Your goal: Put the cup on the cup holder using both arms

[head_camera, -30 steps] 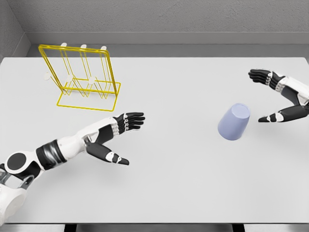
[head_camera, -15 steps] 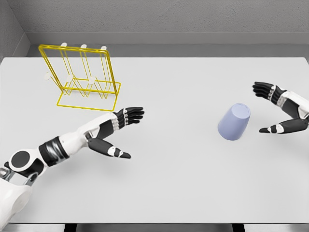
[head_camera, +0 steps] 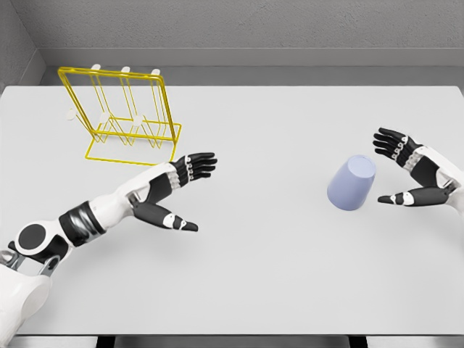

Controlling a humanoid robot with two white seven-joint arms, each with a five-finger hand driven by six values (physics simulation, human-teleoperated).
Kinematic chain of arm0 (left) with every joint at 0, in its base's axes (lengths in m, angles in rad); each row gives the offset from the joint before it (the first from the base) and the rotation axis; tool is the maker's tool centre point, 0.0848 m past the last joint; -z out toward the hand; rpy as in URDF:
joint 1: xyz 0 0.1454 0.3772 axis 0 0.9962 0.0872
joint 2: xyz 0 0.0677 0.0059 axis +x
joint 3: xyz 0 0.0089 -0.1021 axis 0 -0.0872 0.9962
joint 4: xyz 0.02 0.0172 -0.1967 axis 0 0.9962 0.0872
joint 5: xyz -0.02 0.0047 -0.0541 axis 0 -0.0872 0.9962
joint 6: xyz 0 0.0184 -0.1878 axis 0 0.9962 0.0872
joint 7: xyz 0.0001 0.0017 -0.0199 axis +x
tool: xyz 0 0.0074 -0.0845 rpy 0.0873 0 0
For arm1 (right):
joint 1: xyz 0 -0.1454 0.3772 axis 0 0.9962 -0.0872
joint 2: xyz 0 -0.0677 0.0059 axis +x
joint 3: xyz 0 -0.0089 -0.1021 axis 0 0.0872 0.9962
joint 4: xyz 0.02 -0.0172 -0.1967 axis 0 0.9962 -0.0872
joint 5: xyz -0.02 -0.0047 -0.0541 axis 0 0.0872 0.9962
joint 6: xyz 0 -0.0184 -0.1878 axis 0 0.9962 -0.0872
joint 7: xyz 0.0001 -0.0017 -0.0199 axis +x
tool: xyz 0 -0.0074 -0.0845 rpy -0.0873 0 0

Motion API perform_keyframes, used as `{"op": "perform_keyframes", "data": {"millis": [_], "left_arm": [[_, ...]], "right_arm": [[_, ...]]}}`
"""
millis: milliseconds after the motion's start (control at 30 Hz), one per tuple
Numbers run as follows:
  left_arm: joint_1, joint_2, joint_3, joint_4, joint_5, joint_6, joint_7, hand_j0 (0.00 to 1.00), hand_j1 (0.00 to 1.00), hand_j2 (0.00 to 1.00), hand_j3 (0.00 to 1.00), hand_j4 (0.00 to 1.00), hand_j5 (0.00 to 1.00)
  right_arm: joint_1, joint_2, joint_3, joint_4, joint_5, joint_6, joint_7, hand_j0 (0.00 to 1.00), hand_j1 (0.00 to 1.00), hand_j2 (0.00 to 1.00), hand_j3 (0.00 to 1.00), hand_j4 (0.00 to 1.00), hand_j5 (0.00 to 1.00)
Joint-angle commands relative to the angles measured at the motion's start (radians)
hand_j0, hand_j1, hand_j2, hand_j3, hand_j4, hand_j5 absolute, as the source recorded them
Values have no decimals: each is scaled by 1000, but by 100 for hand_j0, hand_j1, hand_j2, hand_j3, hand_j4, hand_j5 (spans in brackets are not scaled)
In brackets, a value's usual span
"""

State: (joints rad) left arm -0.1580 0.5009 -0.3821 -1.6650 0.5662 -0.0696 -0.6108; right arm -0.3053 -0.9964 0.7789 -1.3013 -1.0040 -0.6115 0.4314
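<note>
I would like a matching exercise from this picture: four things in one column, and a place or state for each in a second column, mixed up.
Things:
1. cup
2. holder
3. left hand
4. right hand

Places or states:
A. yellow wire, far left of the table
B. open, just right of the cup
C. pale blue, upside down on the table
D. open, below the holder, left of the middle

Pairs: 1-C, 2-A, 3-D, 4-B
</note>
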Motion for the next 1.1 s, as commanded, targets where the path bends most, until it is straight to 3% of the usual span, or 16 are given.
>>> {"op": "perform_keyframes", "data": {"millis": [0,367,467,1067], "left_arm": [[0,1,0,-2,7,-25,0,100,100,100,100,100,100],[2,-7,2,10,9,-32,0,100,100,100,100,100,100],[2,-7,0,18,7,-99,0,100,100,100,100,100,100],[3,-5,0,14,7,-101,0,100,100,100,100,100,100]], "right_arm": [[0,13,2,14,-7,1,1,100,100,100,100,100,100],[12,78,-1,82,-7,1,0,100,100,100,100,100,100],[11,99,0,108,-7,1,1,100,100,100,100,100,100],[9,151,8,105,5,1,18,100,100,100,100,100,100]]}}
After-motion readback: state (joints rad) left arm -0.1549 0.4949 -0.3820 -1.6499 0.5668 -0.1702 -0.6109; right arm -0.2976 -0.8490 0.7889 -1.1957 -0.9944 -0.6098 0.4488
